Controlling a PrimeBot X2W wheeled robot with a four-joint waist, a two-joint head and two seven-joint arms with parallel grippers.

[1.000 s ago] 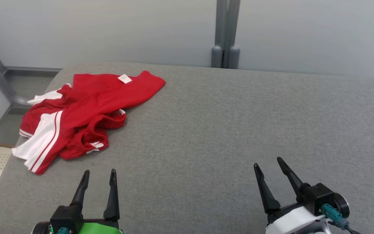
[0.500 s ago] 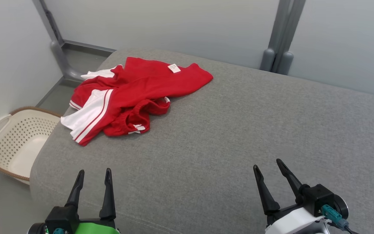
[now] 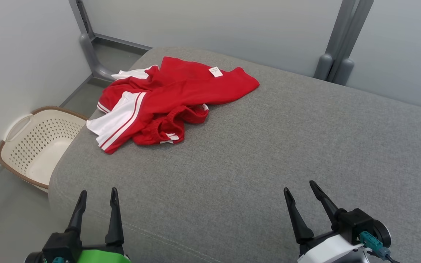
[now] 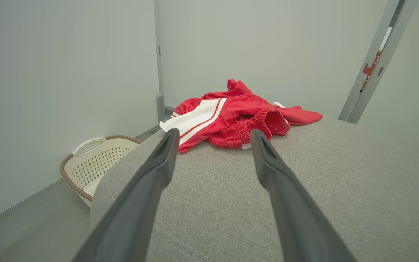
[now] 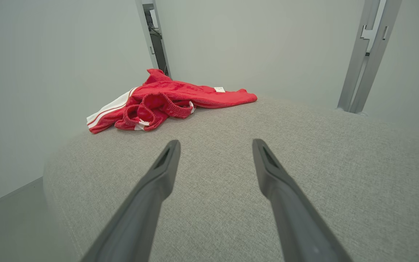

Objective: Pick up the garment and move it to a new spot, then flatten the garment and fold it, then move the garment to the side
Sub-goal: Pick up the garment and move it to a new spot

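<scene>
The garment (image 3: pixel 170 98) is a crumpled red piece with white side stripes and a small white label, lying at the far left corner of the grey padded surface (image 3: pixel 269 146). It also lies ahead in the left wrist view (image 4: pixel 231 116) and to the far left in the right wrist view (image 5: pixel 166 100). My left gripper (image 3: pixel 98 193) hangs open over the near left edge, well short of the cloth. At the lower right, my right gripper (image 3: pixel 300 187) is open too, with nothing between its fingers.
A cream perforated laundry basket (image 3: pixel 31 142) with a brown rim stands on the floor left of the padded surface, also seen in the left wrist view (image 4: pixel 93 163). Pale walls and a grey metal post (image 3: pixel 342 40) close the back.
The whole head picture has shifted right as the camera turned left, bringing the basket into view. The garment lies as before, and both grippers stay open.
</scene>
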